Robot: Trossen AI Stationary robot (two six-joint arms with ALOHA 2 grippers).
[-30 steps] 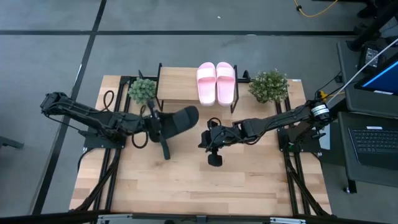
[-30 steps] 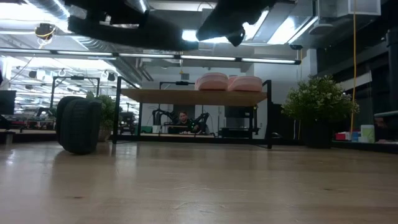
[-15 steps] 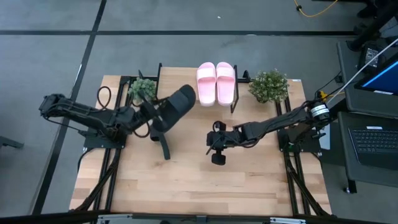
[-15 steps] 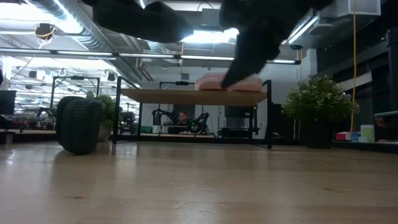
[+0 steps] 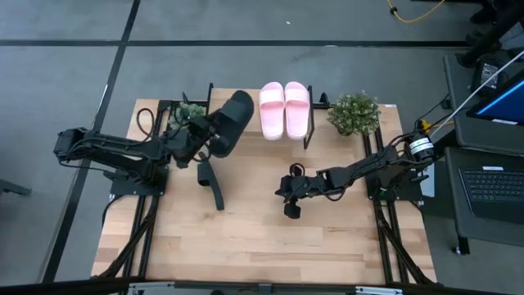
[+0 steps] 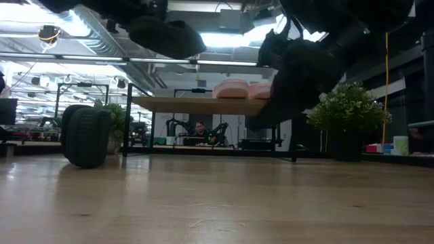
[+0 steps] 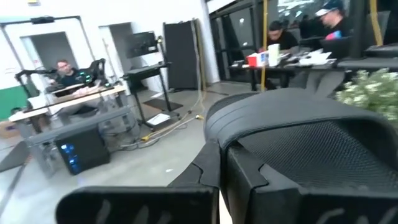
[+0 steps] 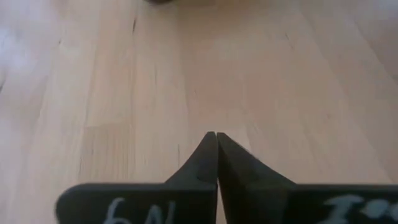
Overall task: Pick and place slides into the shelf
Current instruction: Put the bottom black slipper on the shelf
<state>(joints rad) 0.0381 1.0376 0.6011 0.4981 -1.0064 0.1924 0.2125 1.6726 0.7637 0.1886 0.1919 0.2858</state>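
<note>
My left gripper [image 5: 205, 141] raised just beside the shelf [image 5: 246, 120], clamped on something. My right gripper [image 5: 292, 209] hangs well apart from the shelf, fingers [image 8: 208, 158] pressed together.

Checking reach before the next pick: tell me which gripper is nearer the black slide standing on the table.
Left. The left gripper sits well above and a little beyond the standing black slide; the right gripper is off to its right.

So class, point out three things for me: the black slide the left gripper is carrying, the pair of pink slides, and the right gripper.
black slide [image 5: 232, 120], high view, on its broad strap
pink slides [image 5: 284, 107], high view, between the two straps
right gripper [image 8: 216, 146], right wrist view, on the closed fingertips
</note>
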